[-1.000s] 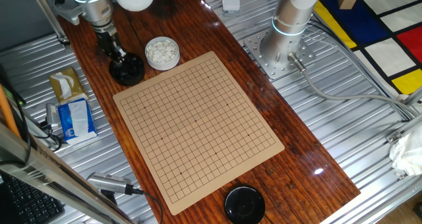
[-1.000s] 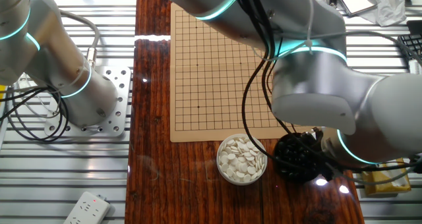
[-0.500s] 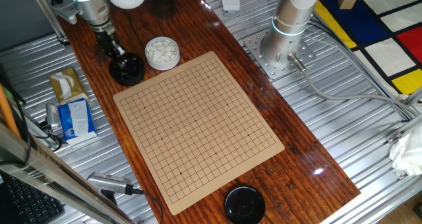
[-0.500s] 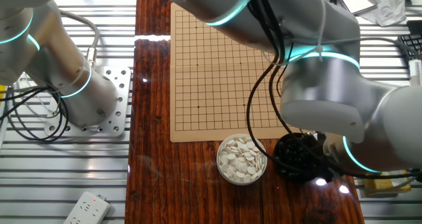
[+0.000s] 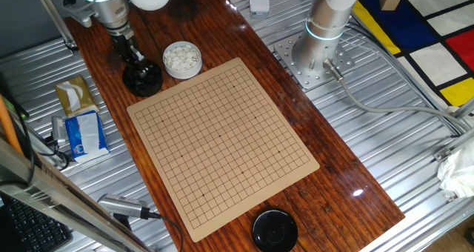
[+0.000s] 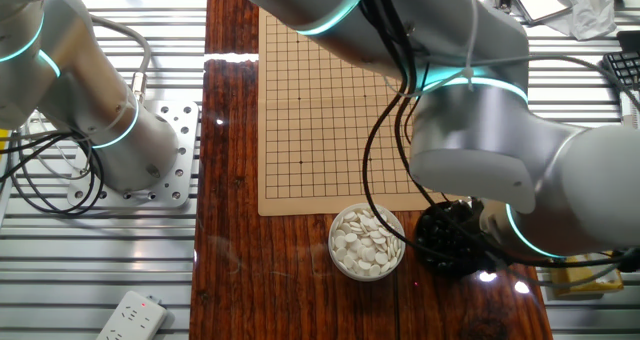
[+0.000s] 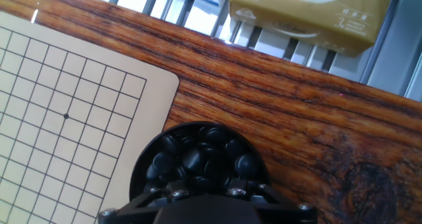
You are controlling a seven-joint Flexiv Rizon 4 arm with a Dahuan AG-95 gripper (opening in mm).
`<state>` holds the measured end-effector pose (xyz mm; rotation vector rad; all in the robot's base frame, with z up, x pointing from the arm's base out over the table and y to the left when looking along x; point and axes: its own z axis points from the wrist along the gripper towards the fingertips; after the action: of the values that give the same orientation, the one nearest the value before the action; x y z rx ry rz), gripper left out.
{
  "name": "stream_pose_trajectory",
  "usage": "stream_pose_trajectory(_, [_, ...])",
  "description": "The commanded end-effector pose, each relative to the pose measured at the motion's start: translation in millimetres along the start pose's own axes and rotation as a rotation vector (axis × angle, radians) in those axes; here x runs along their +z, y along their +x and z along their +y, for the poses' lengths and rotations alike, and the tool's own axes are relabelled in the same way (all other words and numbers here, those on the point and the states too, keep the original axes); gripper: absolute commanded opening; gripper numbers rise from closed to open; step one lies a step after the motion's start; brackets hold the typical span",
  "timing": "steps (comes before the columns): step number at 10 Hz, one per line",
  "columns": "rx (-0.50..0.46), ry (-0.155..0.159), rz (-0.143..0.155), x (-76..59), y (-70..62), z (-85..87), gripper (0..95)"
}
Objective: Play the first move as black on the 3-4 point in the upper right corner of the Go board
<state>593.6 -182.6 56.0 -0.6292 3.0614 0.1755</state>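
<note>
Tool (image 5: 133, 59) positioned directly over the bowl of black stones (image 7: 198, 158), at the bowl's mouth. Its fingers are parted, not closed on a stone: the hand view shows them dark at the lower edge, though the arm hides the tips in the other fixed view. Compared with the frames half a second and one second earlier, the tool has shifted only slightly above the bowl, which suggests the pick of a black stone is under way, not finished. The bowl sits on the bench (image 5: 222, 30) just off a corner of the Go board (image 5: 222, 141), beside the bowl of white stones (image 5: 181, 58). No stone lies on the board; the 3-4 point remains unplayed.
</note>
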Motion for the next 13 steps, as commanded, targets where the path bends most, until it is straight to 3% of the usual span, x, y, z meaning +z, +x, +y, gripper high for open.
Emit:
stream_pose_trajectory(1, [0.002,0.004,-0.007,1.2,5.0,2.7,38.0])
stream_pose_trajectory(2, [0.006,0.005,-0.009,1.9,6.0,3.3,19.0])
stream_pose_trajectory(13, [0.003,0.011,-0.022,5.5,12.8,6.8,19.0])
